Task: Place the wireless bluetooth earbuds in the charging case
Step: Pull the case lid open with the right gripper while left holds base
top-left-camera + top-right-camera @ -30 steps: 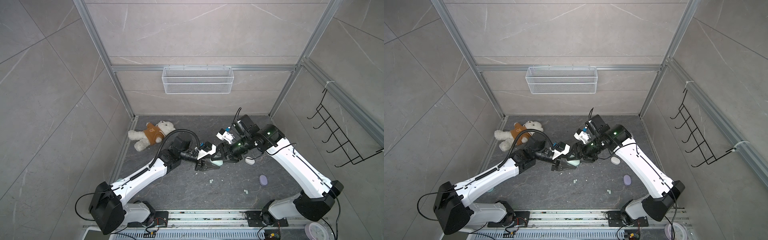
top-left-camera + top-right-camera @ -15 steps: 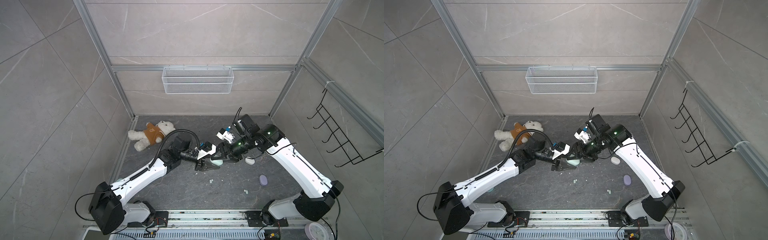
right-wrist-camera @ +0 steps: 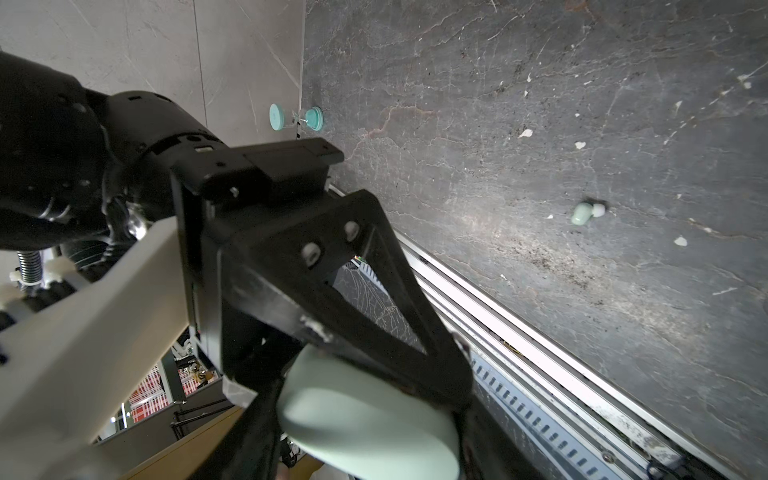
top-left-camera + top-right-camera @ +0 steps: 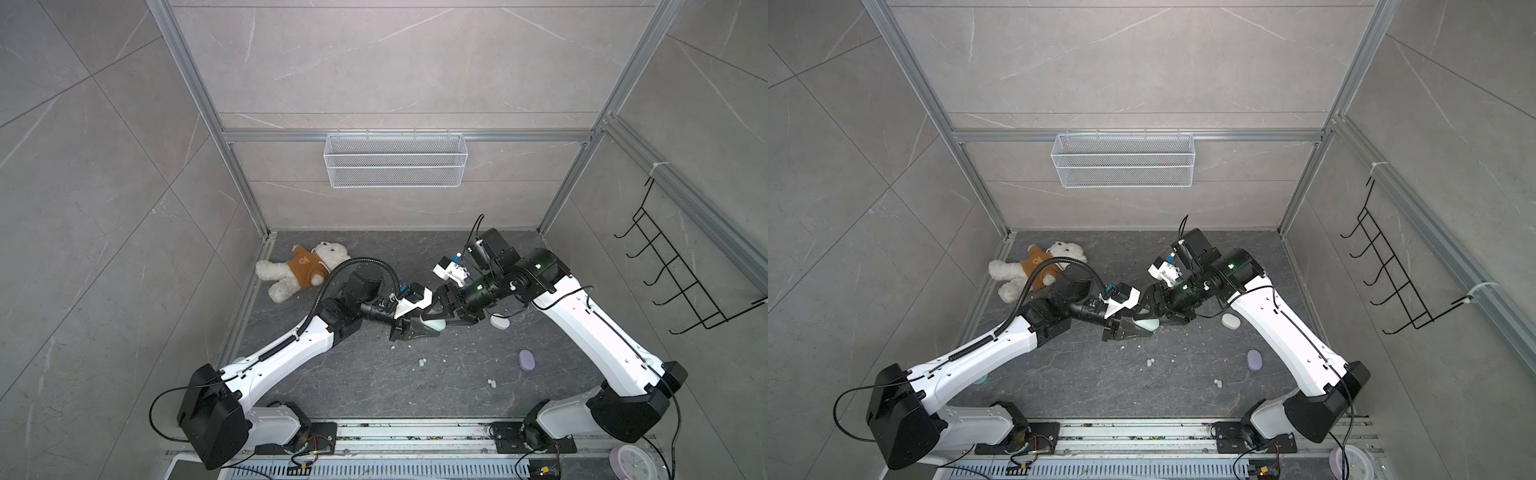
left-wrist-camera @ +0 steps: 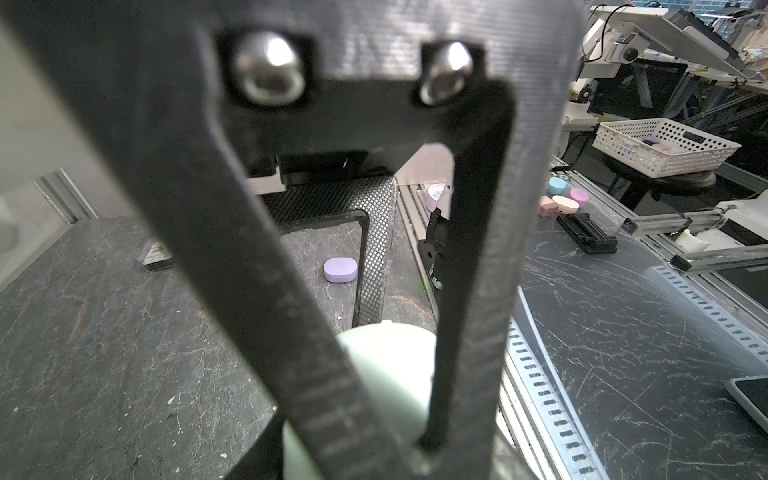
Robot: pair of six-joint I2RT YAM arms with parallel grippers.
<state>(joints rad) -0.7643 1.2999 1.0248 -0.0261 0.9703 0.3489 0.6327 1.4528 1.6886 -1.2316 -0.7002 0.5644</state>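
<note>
Earbuds (image 4: 422, 363) lie loose on the dark stone-look tabletop (image 4: 365, 386), in front of the spot where the two grippers meet over a mint-green charging case (image 4: 435, 323) near the middle.

The left arm (image 4: 286, 351) reaches in from the front left corner and the right arm (image 4: 582, 328) from the front right. A white wire basket (image 4: 395, 160) hangs on the back wall and a black hook rack (image 4: 681, 282) on the right wall. A white teddy bear (image 4: 301, 270) in a brown shirt lies at the far left of the tabletop, well apart from the cases.

The right gripper (image 4: 442, 316) grasps the mint-green charging case, with a finger on either side of it in the right wrist view. The left gripper (image 5: 417, 451) grips it too. In the left wrist view the open frame of one finger forms a V across the case, which sits between the fingers.

A white charging case (image 4: 500, 321) lies closed just to the right of the right gripper. A lilac charging case (image 4: 527, 359) lies closed nearer the front, apart from both.

Smallest are the earbuds themselves. One, in the right wrist view, is pale mint with a white tip. Another earbud (image 4: 492, 382) sits closer to the front rail, near the lilac charging case. White crumbs (image 3: 525, 133) dot the surface around them.
</note>
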